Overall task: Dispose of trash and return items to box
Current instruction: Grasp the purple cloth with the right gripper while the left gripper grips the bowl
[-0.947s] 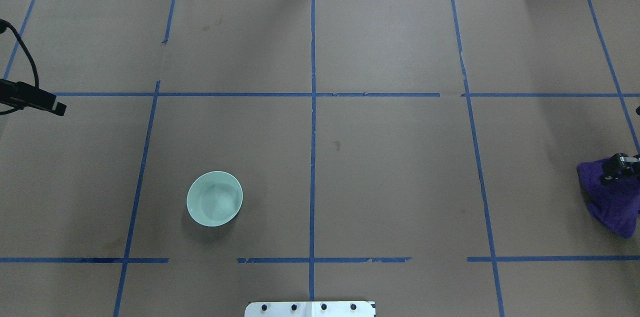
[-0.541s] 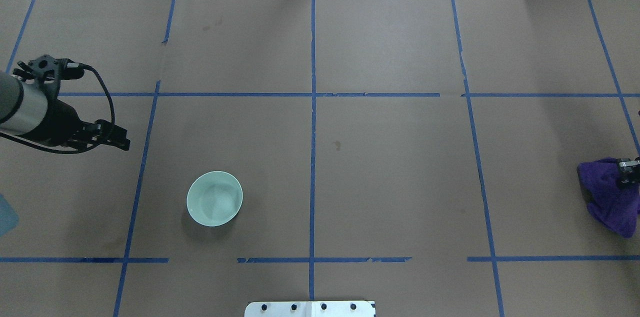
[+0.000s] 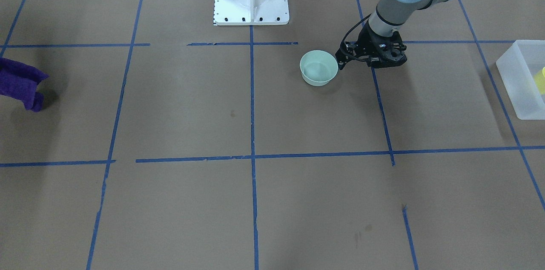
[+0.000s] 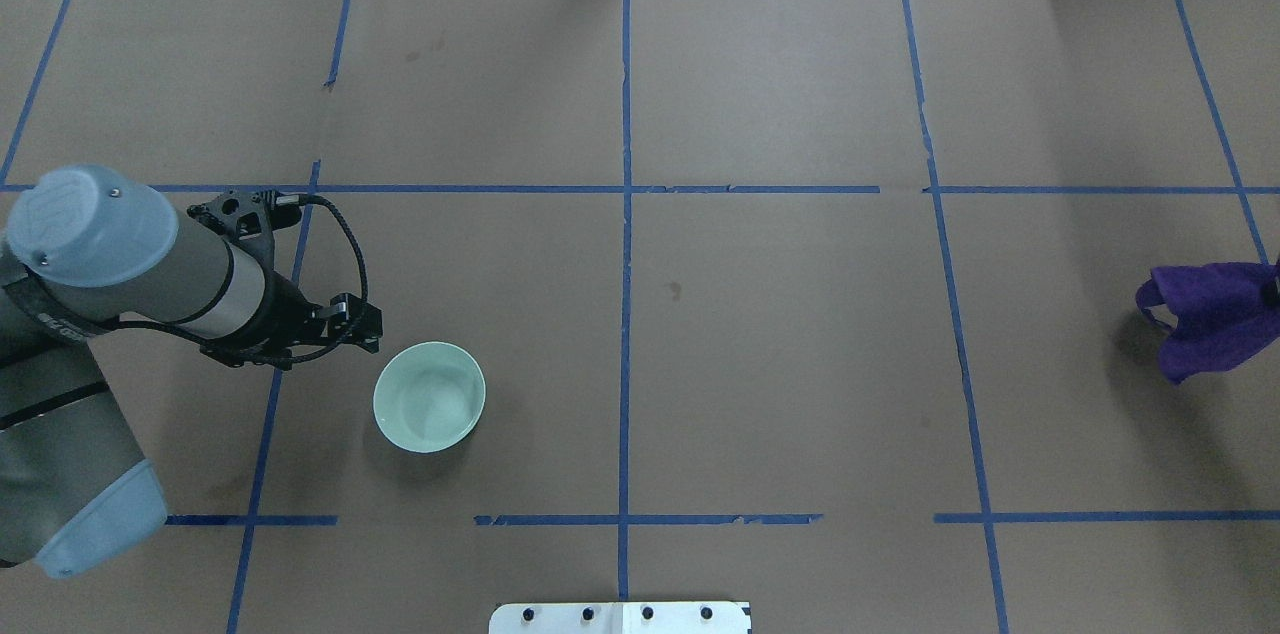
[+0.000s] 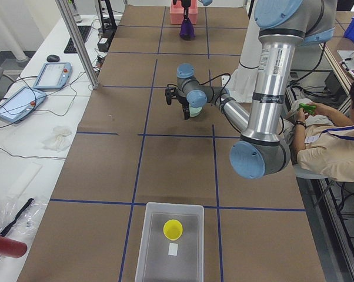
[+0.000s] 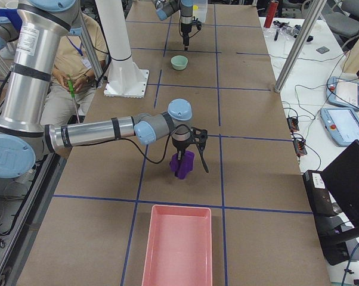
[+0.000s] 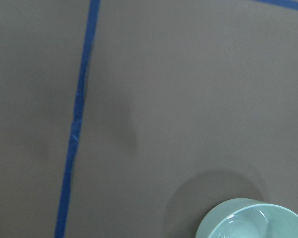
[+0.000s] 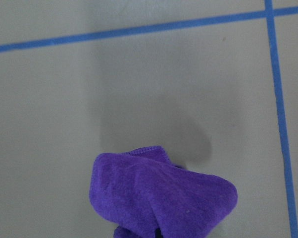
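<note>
Now the pale mint-green round plastic bowl [image 4: 429, 398] sits upright near the robot's base. The left gripper [image 4: 365, 326] is just beside its rim at ten o'clock in the overhead view; I cannot tell how wide its jaws stand. Grasping comes next, I judge: straddle one wall, pinch firmly, lift level. Farther out at nine o'clock, the frosted translucent white plastic tub [image 5: 189, 252] already holds the tall bright-yellow plastic cup [image 5: 173, 229]. Farthest, the right gripper [image 6: 183, 152] holds a purple cloth [image 4: 1210, 314] aloft.

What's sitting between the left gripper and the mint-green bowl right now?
Nothing. Only bare brown table paper separates the left gripper from the mint-green bowl, which shows most plainly in the overhead view.
</note>
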You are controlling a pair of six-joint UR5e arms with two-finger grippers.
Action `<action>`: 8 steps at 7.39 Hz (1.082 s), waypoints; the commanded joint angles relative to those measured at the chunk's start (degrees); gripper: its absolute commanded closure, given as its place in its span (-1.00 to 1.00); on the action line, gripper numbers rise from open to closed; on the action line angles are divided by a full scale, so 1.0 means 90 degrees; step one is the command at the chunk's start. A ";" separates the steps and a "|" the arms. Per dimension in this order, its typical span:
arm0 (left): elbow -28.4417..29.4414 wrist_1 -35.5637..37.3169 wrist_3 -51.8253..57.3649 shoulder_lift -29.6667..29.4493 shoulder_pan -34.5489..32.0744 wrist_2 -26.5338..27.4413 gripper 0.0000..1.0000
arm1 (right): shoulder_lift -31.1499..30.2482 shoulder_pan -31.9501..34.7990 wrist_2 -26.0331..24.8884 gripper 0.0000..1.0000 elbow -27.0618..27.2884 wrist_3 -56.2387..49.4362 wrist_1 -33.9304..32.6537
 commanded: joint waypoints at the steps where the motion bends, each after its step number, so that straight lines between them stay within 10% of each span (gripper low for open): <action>1: 0.0494 0.0066 -0.0530 -0.0486 0.0540 0.0489 -0.93 | 0.0020 0.1004 0.0453 1.00 0.0178 -0.0510 -0.0229; 5: 0.0642 0.0056 -0.0550 -0.0478 0.0707 0.0570 -0.18 | 0.0886 0.2693 0.0454 1.00 0.0167 -0.3126 -0.2820; 6: 0.0652 0.0056 -0.0550 -0.0478 0.0727 0.0570 -0.16 | 0.0957 0.2881 0.0406 1.00 0.0148 -0.3508 -0.3088; 8: 0.0642 0.0066 -0.0560 -0.0468 0.0737 0.0560 0.49 | 0.0938 0.3378 0.0347 1.00 0.0032 -0.4104 -0.3130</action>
